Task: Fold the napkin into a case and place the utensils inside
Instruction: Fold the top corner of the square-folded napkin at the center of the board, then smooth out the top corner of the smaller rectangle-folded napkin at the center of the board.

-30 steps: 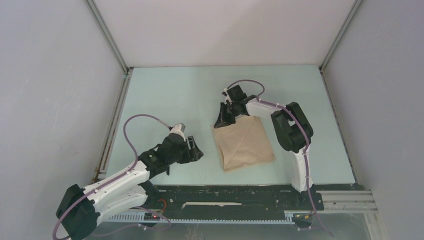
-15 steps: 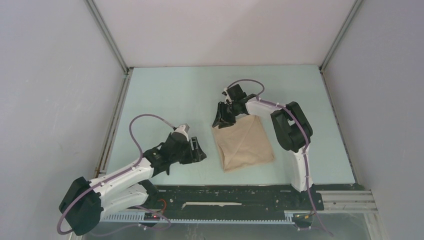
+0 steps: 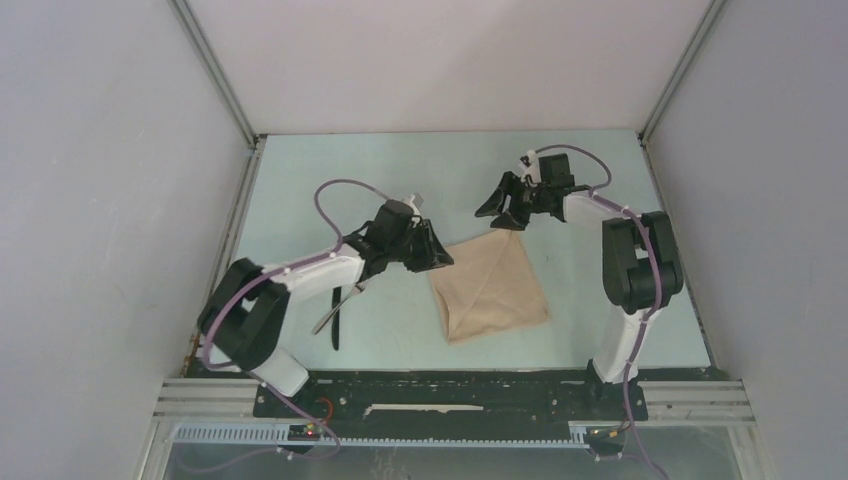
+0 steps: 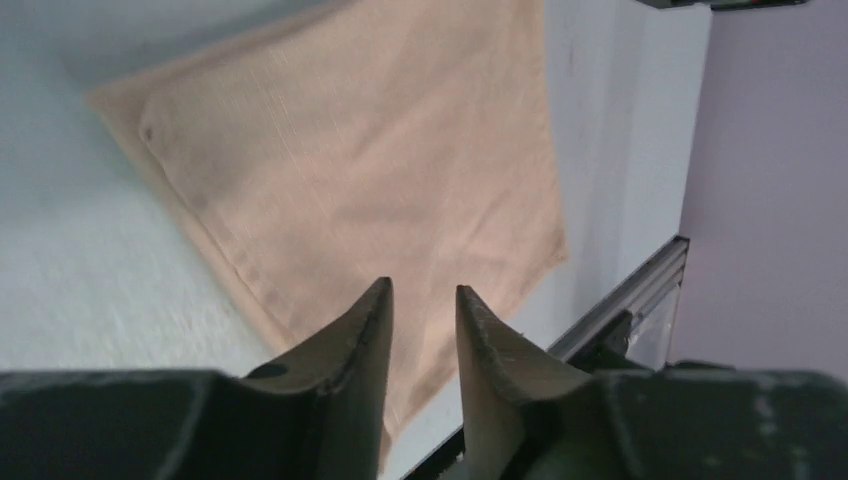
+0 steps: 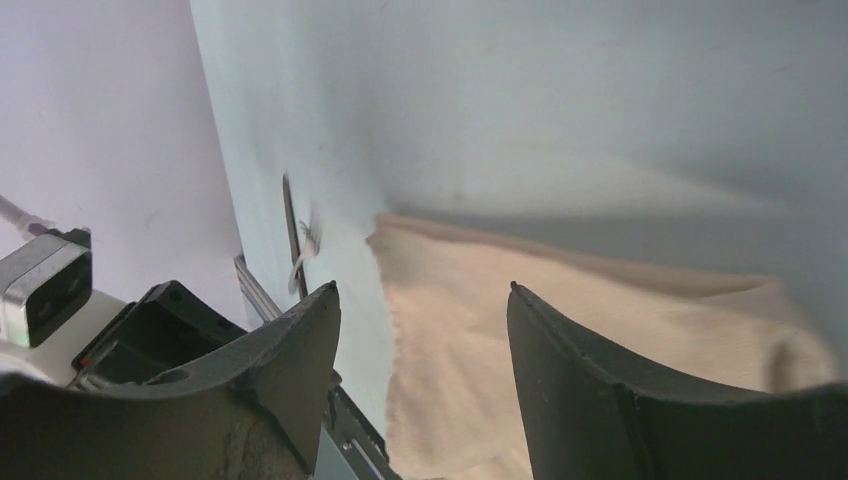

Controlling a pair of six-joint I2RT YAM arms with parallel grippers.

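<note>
Two utensils [image 3: 335, 320], black knife [image 3: 335, 335] and, seemingly, fork [image 3: 350, 295], lie left of centre on the tabletop [image 3: 330, 180]. The folded napkin [image 3: 490, 290], soft and limp, lies toward the near edge; pinch a corner. Left gripper [image 3: 440, 255], narrowly parted, empty, has swung to its far-left corner; right gripper [image 3: 503, 212] has released and retreated.

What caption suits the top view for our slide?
Folded napkin on the table, left gripper and right gripper open near its far edge, knife and fork lying to its left.

Overhead plus 2 wrist views share napkin [image 3: 490, 290].
</note>
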